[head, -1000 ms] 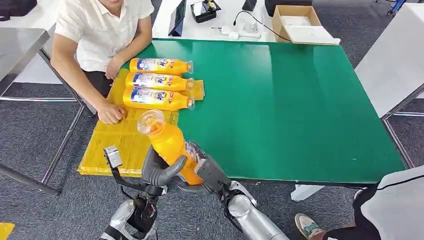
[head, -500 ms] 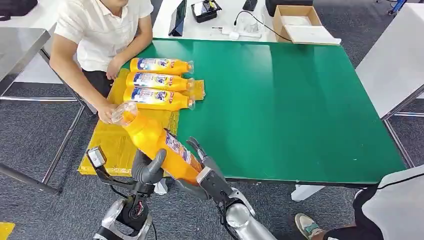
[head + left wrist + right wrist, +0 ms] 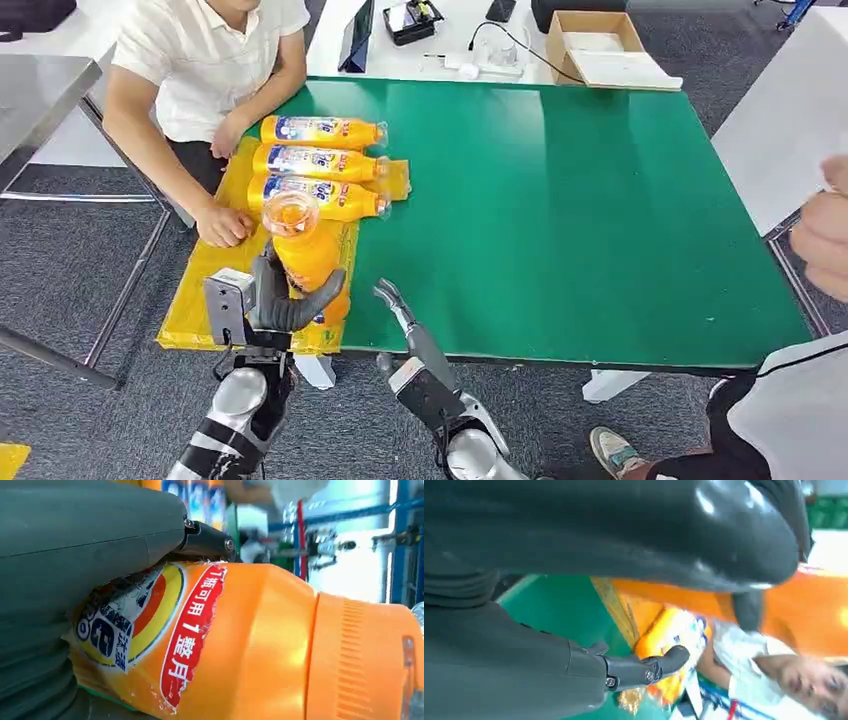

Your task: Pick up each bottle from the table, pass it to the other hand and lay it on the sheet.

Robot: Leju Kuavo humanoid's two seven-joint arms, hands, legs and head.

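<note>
Left hand [image 3: 285, 305]: fingers wrapped around 1 orange bottle [image 3: 305, 250], held tilted over the near edge of the yellow sheet [image 3: 215, 290] (label visible in the left wrist view). Right hand [image 3: 400, 320]: fingers spread, holding nothing, over the green table [image 3: 580, 210]. 3 bottles [image 3: 318, 163] lie side by side on the sheet. A person's hand [image 3: 225, 225] rests on the sheet.

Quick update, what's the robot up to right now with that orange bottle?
Left hand grips bottle over yellow sheet. Right hand open, apart. Person's hand rests on the sheet nearby.
</note>
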